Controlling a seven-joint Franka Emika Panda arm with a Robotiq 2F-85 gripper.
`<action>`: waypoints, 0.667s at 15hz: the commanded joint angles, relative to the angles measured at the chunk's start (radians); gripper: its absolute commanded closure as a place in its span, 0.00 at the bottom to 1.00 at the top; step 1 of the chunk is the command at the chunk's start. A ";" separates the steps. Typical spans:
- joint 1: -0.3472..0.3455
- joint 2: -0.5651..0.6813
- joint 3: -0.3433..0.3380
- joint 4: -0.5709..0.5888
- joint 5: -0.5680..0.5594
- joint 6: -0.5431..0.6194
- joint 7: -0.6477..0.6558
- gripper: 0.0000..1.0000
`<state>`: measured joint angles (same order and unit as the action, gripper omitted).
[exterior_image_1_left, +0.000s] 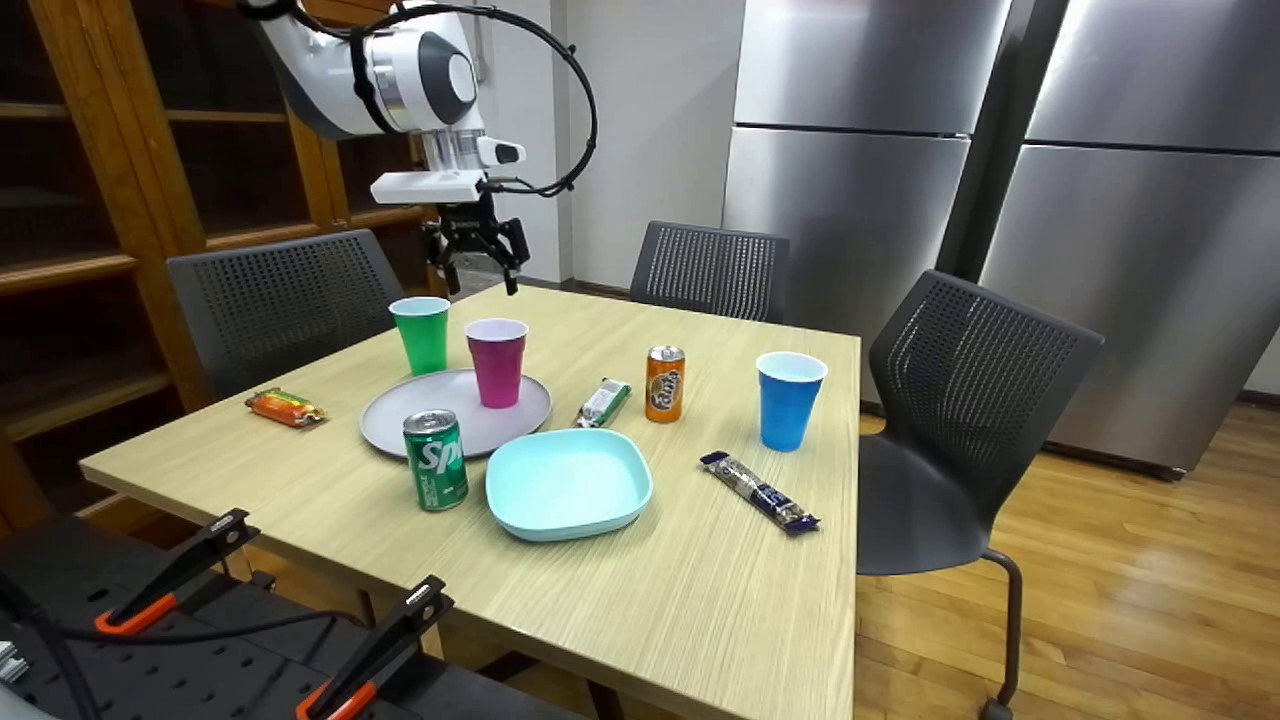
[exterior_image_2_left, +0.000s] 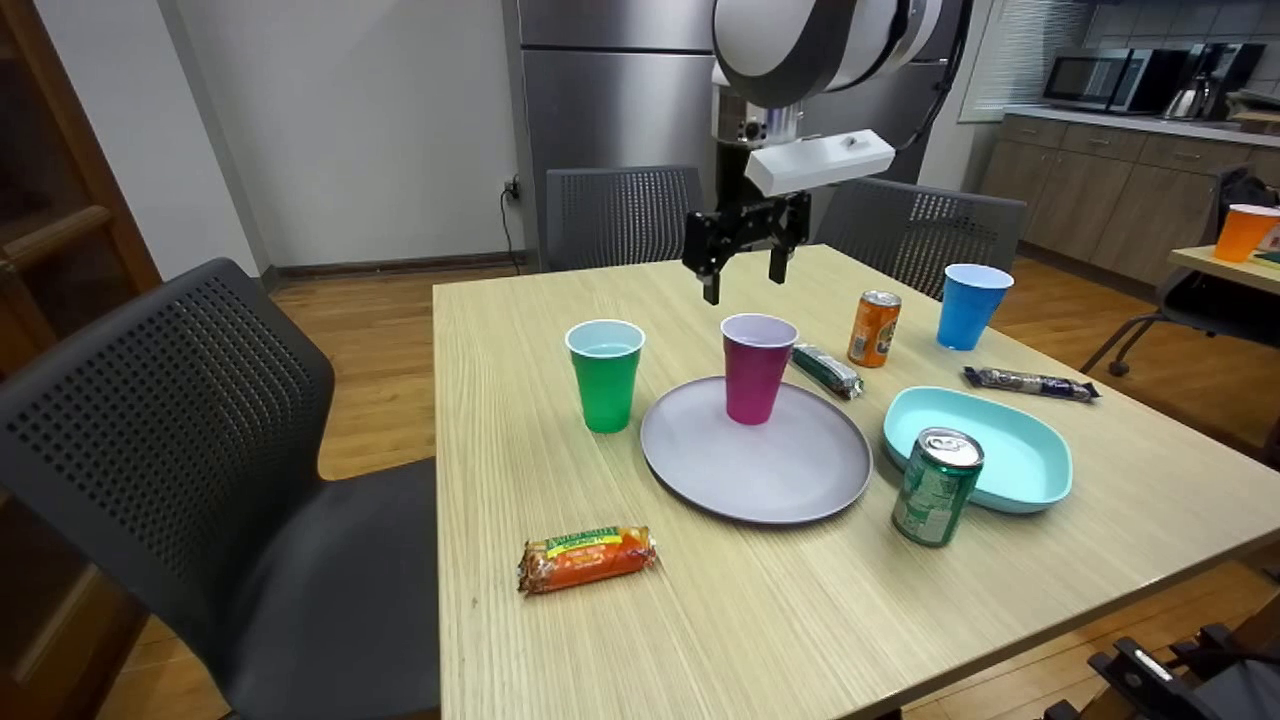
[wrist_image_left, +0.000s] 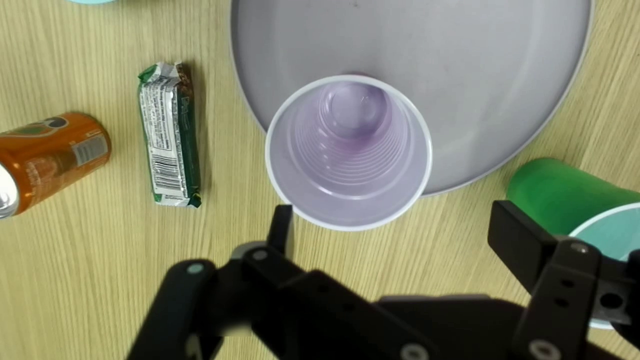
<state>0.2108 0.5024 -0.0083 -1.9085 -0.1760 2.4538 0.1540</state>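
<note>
Jaws wide, empty, near purple cup (exterior_image_1_left: 498, 363) | Fanta can (exterior_image_1_left: 664, 384) | green can (exterior_image_1_left: 435, 461): Sprite, perhaps

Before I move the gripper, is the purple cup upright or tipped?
Upright: both exterior views show the purple cup standing base-down on the gray plate, its mouth facing up.

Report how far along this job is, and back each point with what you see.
Looks done: the purple cup stands upright on the gray plate. In hand: nothing; the gripper hangs open above the table, near that cup. Perhaps left: the green cup and the blue cup, both standing on the table, off the plate.
</note>
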 joint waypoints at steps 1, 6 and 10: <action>0.022 -0.006 0.006 0.017 0.004 -0.040 0.077 0.00; 0.041 0.017 0.042 0.068 0.102 -0.097 0.179 0.00; 0.068 0.032 0.049 0.105 0.188 -0.125 0.323 0.00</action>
<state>0.2677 0.5094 0.0301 -1.8631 -0.0427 2.3765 0.3743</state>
